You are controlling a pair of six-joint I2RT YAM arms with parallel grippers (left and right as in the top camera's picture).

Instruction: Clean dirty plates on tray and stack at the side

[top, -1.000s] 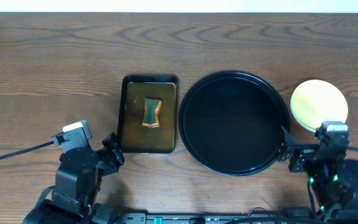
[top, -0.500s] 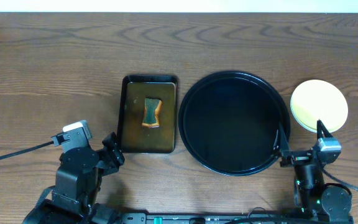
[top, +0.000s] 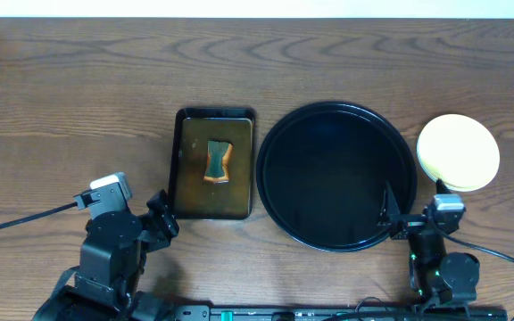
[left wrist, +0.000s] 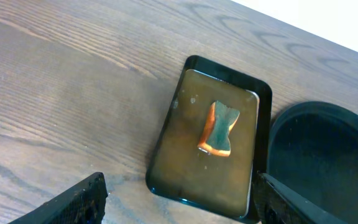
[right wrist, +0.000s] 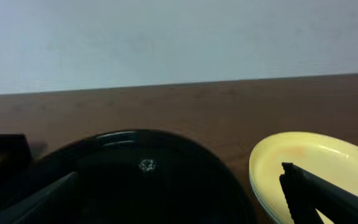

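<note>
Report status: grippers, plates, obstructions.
Left gripper and right gripper open, empty. Plates stacked beside tray, yellow on top; tray bare. Sponge in pan, nothing blocking.

Top yellow plate [top: 458, 152] is covering most of whatever's sitting under it, and the left wrist cam is chopping the tray [left wrist: 319, 155] off around 4 o'clock.

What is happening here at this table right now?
Neither arm is holding anything. The left gripper and the right gripper are both open, low near the front edge of the table. The black tray has no plates on it. The plates sit stacked to its right, a pale yellow one on top. A sponge lies in the brown pan. The job looks about done.
</note>
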